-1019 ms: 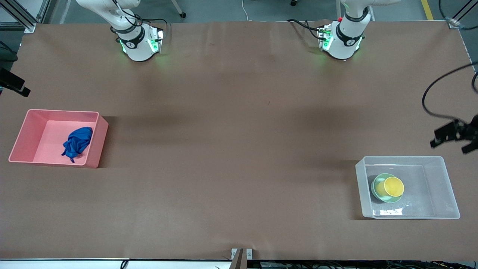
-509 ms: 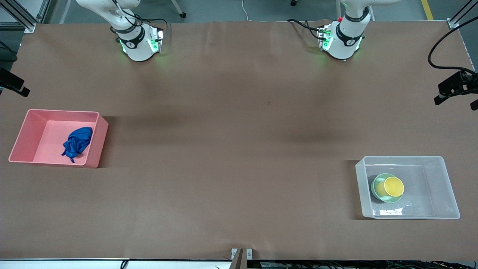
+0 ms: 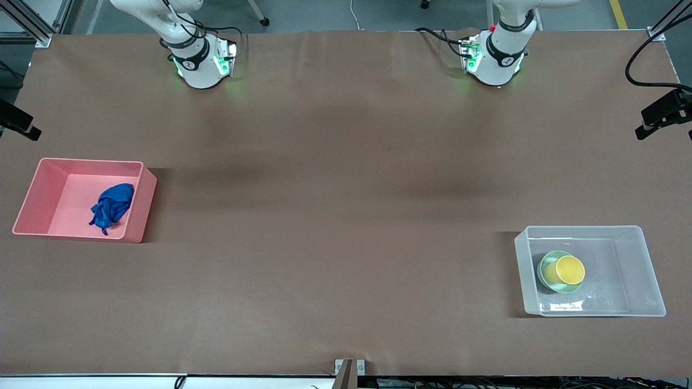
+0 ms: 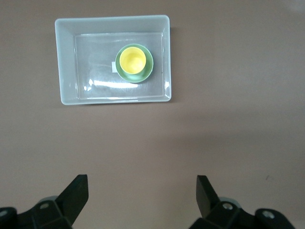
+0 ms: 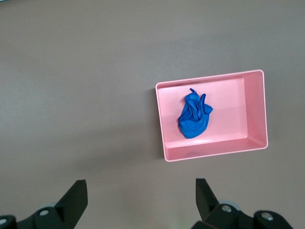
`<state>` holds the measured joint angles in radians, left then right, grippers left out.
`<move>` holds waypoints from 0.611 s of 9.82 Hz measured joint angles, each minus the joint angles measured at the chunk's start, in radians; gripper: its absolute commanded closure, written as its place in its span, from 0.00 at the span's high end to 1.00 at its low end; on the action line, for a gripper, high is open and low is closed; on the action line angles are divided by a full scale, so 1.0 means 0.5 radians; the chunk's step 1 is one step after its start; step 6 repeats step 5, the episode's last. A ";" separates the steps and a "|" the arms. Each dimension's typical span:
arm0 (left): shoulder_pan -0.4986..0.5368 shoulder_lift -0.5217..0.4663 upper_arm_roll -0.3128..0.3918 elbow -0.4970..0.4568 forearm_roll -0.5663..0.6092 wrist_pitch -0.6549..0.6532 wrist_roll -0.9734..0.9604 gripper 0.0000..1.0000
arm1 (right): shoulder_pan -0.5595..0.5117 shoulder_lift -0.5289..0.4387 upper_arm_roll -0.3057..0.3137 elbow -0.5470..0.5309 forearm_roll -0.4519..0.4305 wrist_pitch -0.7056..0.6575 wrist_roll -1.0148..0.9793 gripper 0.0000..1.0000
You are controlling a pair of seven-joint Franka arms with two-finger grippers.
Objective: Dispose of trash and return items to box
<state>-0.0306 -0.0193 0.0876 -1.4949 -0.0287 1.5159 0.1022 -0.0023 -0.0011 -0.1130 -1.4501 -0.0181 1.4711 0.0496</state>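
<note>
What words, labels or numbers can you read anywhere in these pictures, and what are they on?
None can be read.
Sticker on the box floor, beside the bowl: white, too small to read.
Round marks on both arm bases: too small to read.

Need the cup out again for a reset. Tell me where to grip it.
Probably pinch the cup's rim from straight above, one finger inside. It stands upright, mouth open, nested in the bowl inside the box, so its sides are walled off.
</note>
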 measured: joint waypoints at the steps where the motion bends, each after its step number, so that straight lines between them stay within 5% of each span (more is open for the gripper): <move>1: 0.003 -0.002 0.001 0.001 0.007 -0.051 -0.009 1.00 | 0.000 0.000 -0.004 0.000 0.000 0.009 -0.017 1.00; 6: 0.003 -0.003 0.001 0.001 0.039 -0.072 -0.011 1.00 | -0.002 0.000 -0.008 0.000 0.000 0.006 -0.036 1.00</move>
